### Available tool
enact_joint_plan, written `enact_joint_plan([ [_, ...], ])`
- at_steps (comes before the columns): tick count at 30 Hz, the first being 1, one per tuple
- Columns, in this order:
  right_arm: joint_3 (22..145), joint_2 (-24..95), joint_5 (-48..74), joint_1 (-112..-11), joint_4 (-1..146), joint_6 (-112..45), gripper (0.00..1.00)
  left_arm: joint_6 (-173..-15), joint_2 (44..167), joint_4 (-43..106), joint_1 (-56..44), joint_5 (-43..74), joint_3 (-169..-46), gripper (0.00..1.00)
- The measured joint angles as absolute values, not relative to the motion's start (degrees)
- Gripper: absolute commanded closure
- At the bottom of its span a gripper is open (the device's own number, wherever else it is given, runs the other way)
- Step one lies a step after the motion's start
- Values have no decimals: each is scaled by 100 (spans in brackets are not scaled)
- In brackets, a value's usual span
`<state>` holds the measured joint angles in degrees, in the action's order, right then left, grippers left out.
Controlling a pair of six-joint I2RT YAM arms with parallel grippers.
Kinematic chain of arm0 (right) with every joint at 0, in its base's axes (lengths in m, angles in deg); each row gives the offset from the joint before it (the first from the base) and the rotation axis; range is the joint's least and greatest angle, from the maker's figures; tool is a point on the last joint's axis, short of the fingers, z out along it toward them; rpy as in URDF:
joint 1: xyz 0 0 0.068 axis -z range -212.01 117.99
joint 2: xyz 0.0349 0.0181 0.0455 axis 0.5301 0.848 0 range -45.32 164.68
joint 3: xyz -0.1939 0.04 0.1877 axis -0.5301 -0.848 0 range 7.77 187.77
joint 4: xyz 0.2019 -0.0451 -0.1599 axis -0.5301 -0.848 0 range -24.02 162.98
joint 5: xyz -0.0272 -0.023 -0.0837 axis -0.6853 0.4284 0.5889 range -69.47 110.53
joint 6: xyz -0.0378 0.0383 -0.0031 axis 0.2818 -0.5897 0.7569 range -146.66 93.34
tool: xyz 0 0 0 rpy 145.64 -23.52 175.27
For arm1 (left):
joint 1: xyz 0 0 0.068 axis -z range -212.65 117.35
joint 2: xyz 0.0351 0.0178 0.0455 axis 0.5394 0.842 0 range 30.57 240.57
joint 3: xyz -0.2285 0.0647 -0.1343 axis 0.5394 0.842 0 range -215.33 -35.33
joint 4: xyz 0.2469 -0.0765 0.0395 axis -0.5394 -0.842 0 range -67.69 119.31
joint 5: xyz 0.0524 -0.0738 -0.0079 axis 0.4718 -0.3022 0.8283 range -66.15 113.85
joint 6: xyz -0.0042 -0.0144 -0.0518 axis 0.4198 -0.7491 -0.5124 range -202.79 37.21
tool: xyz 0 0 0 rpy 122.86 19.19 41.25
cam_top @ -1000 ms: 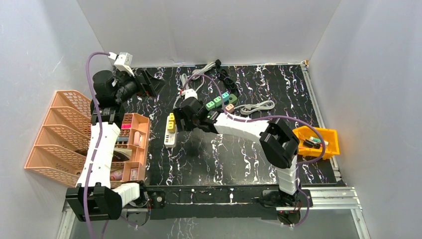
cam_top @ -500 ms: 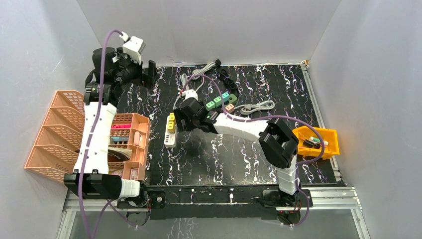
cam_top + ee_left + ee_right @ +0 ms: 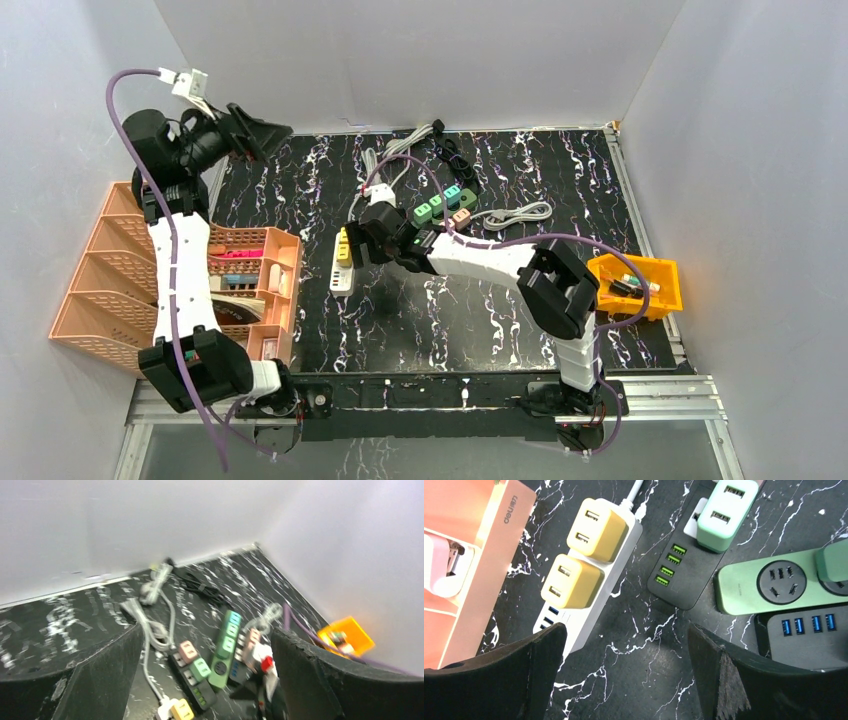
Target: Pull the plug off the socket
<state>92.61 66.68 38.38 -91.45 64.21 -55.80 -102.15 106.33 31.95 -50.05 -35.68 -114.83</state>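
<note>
The right fingers stand wide apart with nothing between them, hovering just above the bench. Ahead of them and toward their left finger lies one white power strip, and two yellow plugs sit side by side in its sockets, both fully seated; the nearer one is just beyond the left fingertip. Straight ahead of the gap lies one black strip with four green ports, and one mint plug is pushed into its middle. Ahead of the right finger lies one green strip with a round socket, a second mint plug at its edge, and just in front of it one dark strip with four blue ports. That makes four strips in the right wrist view. A peach organiser lies beside the white strip, on the side away from the fingers. The left fingers are also spread apart and empty, lifted high over the far left corner, well apart from the strips and looking across the bench. One orange bin sits at the bench's right edge, far from both pairs of fingers.
</note>
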Motion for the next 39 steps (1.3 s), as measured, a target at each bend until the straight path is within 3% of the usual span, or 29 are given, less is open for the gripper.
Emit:
enact_joint_plan([
  [8,9875,7208,3862,-9339,6539,-5690,2,-10501,10308,2467,-5016,-363,-11184,2],
  [16,10953,8268,3877,-9407,6045,-5893,8,-10757,9847,1940,-5012,832,-10229,2],
  [24,11169,8546,4002,-9405,5852,-6116,54,-10859,9757,1964,-4734,920,-9833,2],
  [27,11113,8498,4200,-9433,5940,-6138,94,-10883,9670,1999,-4531,863,-9414,2],
  [28,11071,8467,4262,-9429,5951,-6107,100,-10883,9641,1988,-4463,858,-9291,2],
  [39,9261,7177,3499,-8915,6630,-5904,100,-11299,9637,1960,-2890,954,-8419,2],
])
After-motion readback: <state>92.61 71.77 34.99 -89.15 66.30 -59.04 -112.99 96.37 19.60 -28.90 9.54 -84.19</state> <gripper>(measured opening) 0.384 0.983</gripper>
